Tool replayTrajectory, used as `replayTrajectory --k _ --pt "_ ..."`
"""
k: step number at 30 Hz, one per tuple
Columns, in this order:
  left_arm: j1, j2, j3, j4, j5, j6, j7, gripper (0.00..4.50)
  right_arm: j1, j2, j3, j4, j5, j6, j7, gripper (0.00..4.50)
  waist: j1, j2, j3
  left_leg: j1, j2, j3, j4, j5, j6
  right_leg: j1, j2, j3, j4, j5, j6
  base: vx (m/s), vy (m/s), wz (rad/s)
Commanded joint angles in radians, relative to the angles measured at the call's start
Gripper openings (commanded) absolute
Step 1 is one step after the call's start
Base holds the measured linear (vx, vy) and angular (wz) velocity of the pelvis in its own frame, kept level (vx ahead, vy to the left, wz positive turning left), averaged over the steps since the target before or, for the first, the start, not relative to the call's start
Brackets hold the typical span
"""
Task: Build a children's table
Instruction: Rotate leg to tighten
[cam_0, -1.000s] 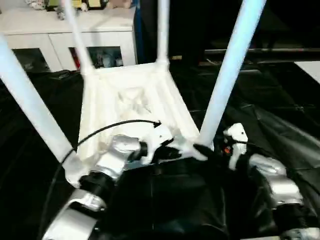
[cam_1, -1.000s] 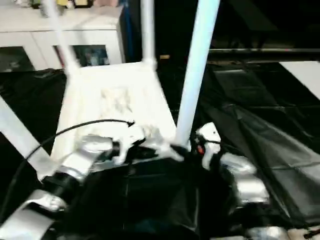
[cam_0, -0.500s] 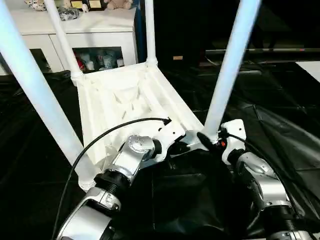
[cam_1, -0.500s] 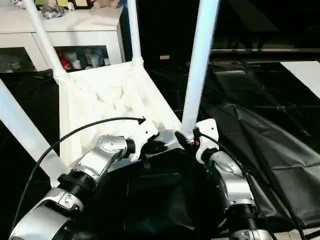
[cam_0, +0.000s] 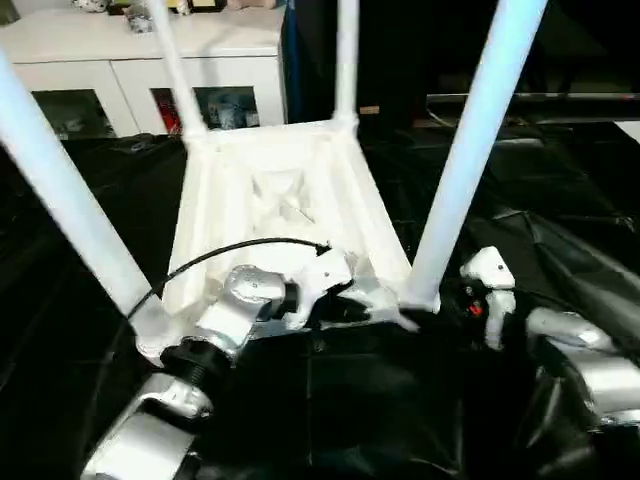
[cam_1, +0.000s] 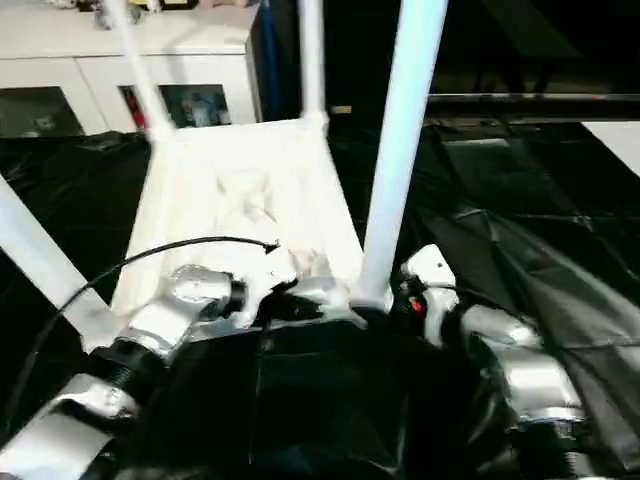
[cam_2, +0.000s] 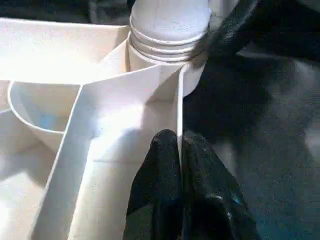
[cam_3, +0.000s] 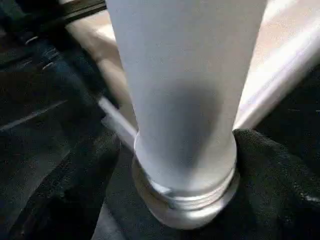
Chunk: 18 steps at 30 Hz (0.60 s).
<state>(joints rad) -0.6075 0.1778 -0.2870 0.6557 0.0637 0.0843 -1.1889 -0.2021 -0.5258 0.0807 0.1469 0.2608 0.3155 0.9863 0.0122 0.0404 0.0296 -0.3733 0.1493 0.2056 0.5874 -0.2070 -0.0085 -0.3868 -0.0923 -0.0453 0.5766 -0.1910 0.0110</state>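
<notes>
i see the children's table lying upside down on black sheeting, ribbed underside up, with all four legs standing in the corner sockets. the near right leg rises beside my right arm, the near left leg crosses the left edge of the head views, and the two far legs stand at the back corners. my left hand is at the near edge of the top, just left of the near right socket; in the left wrist view its two black fingers are pressed close together on a thin upright rib of the underside, so it is pinching the table. my right hand sits at the base of the near right leg, with a black finger on either side of the threaded collar, closed around that leg. a white cabinet with glass doors stands far left behind the table.
</notes>
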Motion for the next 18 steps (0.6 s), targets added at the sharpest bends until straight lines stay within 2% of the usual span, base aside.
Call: replayTrajectory --k 1,4,8,9,11,12,14,18 --pt "0.015 -0.013 -0.004 -0.018 -0.062 0.001 -0.053 0.0 0.005 -0.007 0.053 -0.042 0.028 0.015 0.075 3.85 0.005 -0.028 -0.043 0.008 0.092 -0.04 -0.073 -0.171 0.131 0.034 -0.073 0.041 -0.062 -0.171 -0.273 0.0 0.0 0.0" --pt "0.019 -0.01 -0.004 -0.02 -0.064 -0.002 -0.07 0.0 0.004 -0.008 0.081 -0.006 0.004 -0.009 0.107 3.85 0.011 -0.027 -0.041 0.01 0.092 -0.036 -0.071 -0.173 0.129 0.032 -0.073 0.04 -0.061 -0.164 -0.289 0.0 0.0 0.0" --pt "0.019 -0.011 -0.004 -0.016 -0.063 -0.007 -0.066 0.0 -0.005 0.012 0.089 0.041 -0.015 -0.04 0.105 3.7 0.017 -0.029 -0.042 0.012 0.091 -0.036 -0.071 -0.181 0.11 0.032 -0.075 0.041 -0.062 -0.188 -0.283 0.0 0.0 0.0" --pt "0.02 -0.011 -0.005 -0.017 -0.064 -0.007 -0.064 0.0 -0.024 0.033 0.095 0.098 -0.027 -0.068 0.104 3.44 0.018 -0.028 -0.042 0.012 0.09 -0.036 -0.071 -0.175 0.109 0.033 -0.074 0.041 -0.061 -0.183 -0.284 0.0 0.0 0.0" --pt "0.022 -0.011 -0.006 -0.02 -0.063 -0.005 -0.067 0.0 -0.038 0.043 0.1 0.14 -0.035 -0.087 0.108 3.37 0.014 -0.028 -0.041 0.008 0.089 -0.037 -0.072 -0.18 0.106 0.033 -0.074 0.039 -0.061 -0.187 -0.288 0.0 0.0 0.0" --pt "0.022 -0.011 -0.005 -0.021 -0.063 -0.004 -0.067 0.0 -0.049 0.049 0.105 0.174 -0.044 -0.105 0.11 3.32 0.016 -0.028 -0.041 0.013 0.089 -0.036 -0.071 -0.181 0.104 0.033 -0.073 0.04 -0.062 -0.189 -0.286 0.0 0.0 0.0" --pt "0.023 -0.011 -0.003 -0.022 -0.061 -0.004 -0.069 0.0 -0.066 0.056 0.115 0.234 -0.061 -0.138 0.114 3.02 0.015 -0.028 -0.042 0.013 0.089 -0.036 -0.07 -0.18 0.104 0.034 -0.072 0.04 -0.061 -0.189 -0.288 0.0 0.0 0.0" --pt "0.023 -0.014 0.0 -0.018 -0.058 -0.008 -0.066 0.0 -0.088 0.072 0.122 0.325 -0.086 -0.195 0.116 2.82 0.011 -0.029 -0.039 0.012 0.089 -0.036 -0.071 -0.196 0.102 0.034 -0.072 0.039 -0.063 -0.217 -0.286 0.0 0.0 0.0"
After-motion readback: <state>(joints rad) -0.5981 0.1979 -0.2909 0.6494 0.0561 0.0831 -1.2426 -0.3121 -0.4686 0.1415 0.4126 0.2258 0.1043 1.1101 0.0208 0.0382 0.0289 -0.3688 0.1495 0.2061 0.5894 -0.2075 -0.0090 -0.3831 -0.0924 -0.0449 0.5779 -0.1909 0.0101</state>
